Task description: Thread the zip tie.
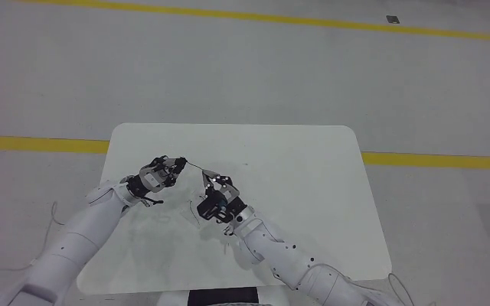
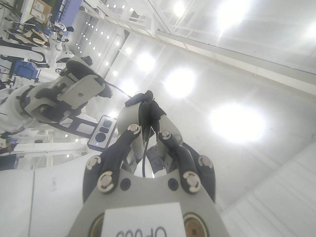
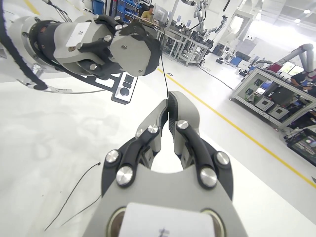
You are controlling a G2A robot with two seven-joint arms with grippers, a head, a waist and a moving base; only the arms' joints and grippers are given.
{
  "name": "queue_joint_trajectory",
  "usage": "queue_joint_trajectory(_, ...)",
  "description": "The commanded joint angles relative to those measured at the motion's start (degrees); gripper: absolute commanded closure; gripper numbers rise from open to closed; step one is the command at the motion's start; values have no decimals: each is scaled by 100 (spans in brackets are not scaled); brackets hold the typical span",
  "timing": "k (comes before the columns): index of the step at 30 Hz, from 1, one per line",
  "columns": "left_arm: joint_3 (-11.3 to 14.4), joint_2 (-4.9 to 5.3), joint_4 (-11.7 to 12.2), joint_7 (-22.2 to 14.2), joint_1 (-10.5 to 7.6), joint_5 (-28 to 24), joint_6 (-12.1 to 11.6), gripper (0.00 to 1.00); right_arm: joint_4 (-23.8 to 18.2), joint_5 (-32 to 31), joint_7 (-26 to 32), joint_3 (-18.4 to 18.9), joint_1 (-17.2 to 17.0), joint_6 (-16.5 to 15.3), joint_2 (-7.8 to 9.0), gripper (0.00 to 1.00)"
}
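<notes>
**Threading under way, not visibly completed.** The black zip tie [image 3: 164,72], a thin, slightly bowed strand, spans the gap above the white table [image 1: 306,161]. The left gripper [image 2: 148,103] is clamped on one end and the right gripper [image 3: 168,99] is pinched on the other. No closed loop shows, and it cannot be told whether the tail has entered the head. Spare ties [image 3: 82,180] lie on the table.

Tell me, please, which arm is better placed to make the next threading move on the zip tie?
Right, probably. The right end effector pinches the thin strap of the zip tie and could feed it, while the left end effector is shut on the other end, steadying it.
</notes>
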Motion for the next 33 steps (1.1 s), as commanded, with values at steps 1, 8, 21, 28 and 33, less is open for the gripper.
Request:
queue_joint_trajectory(1, 0, 0, 0, 0, 0, 0, 0, 100, 16, 0, 54, 13, -9, 0, -3, 100)
queue_joint_trajectory(8, 0, 0, 0, 0, 0, 0, 0, 100, 66, 0, 185, 17, 6, 0, -7, 100)
queue_joint_trajectory(21, 0, 0, 0, 0, 0, 0, 0, 100, 103, 0, 380, 9, 38, 0, 14, 100)
queue_joint_trajectory(28, 0, 0, 0, 0, 0, 0, 0, 100, 81, 0, 448, 7, 56, 0, 45, 100)
queue_joint_trajectory(33, 0, 0, 0, 0, 0, 0, 0, 100, 61, 0, 478, 19, 49, 0, 64, 100)
